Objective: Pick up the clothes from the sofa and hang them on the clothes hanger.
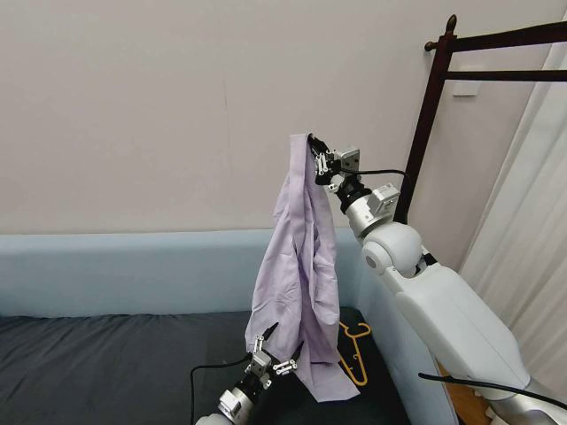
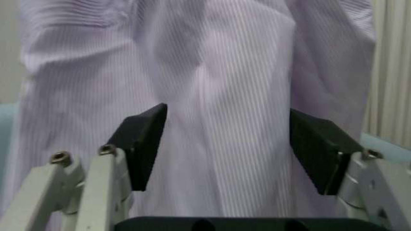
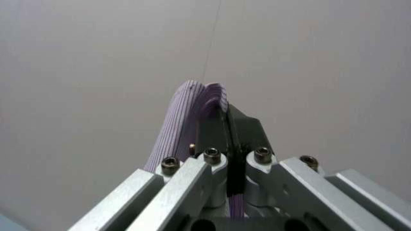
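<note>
A pale lilac striped shirt (image 1: 299, 283) hangs in the air above the sofa, held at its top by my right gripper (image 1: 313, 154), which is shut on a bunched fold of the cloth (image 3: 196, 103). Its hem reaches down to the seat. My left gripper (image 1: 276, 347) is open low down, right at the shirt's lower edge; in the left wrist view the black pads (image 2: 142, 142) stand wide apart with the shirt (image 2: 205, 86) close in front of them. A dark wooden clothes hanger stand (image 1: 436, 97) rises at the right, behind my right arm.
The sofa has a dark grey seat (image 1: 106, 363) and a light blue backrest (image 1: 124, 270). A yellow wire hanger (image 1: 354, 350) lies on the seat beside the shirt's hem. A white curtain (image 1: 532, 239) hangs at the far right. A plain wall is behind.
</note>
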You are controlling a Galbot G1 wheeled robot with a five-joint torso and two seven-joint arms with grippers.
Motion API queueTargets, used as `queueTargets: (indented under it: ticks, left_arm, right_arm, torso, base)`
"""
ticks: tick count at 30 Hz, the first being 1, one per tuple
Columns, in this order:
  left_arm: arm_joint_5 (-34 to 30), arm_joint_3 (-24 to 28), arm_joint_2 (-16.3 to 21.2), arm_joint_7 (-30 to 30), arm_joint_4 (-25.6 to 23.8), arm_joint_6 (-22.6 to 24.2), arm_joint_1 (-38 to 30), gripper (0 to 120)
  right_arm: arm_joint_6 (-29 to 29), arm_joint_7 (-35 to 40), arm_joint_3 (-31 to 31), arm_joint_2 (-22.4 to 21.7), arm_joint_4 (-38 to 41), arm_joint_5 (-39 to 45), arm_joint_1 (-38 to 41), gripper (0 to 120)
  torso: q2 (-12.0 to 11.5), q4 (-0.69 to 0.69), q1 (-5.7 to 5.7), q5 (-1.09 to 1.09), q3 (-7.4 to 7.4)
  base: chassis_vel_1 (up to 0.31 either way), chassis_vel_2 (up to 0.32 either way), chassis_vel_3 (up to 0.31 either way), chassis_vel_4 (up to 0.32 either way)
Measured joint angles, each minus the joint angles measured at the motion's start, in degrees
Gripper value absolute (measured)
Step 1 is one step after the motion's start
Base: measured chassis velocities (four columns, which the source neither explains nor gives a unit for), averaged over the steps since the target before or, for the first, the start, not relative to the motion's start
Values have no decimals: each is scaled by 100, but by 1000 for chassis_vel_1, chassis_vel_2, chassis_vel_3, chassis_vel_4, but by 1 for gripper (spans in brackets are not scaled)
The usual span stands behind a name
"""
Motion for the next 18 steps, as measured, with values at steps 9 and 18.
queueTargets:
  ticks: [9,18]
  left_arm:
    - [-116,-44,140,-63,-61,-86,-42,35]
    - [-807,-273,546,339,-790,-189,68,3]
  right_arm:
    - [-4,12,62,-57,46,4,-84,0]
    - [-214,307,133,-190,-48,-75,-99,0]
  torso:
    - [1,1,0,0,0]
    - [1,0,-1,-1,0]
  base:
    - [0,0,0,0]
    - [0,0,0,0]
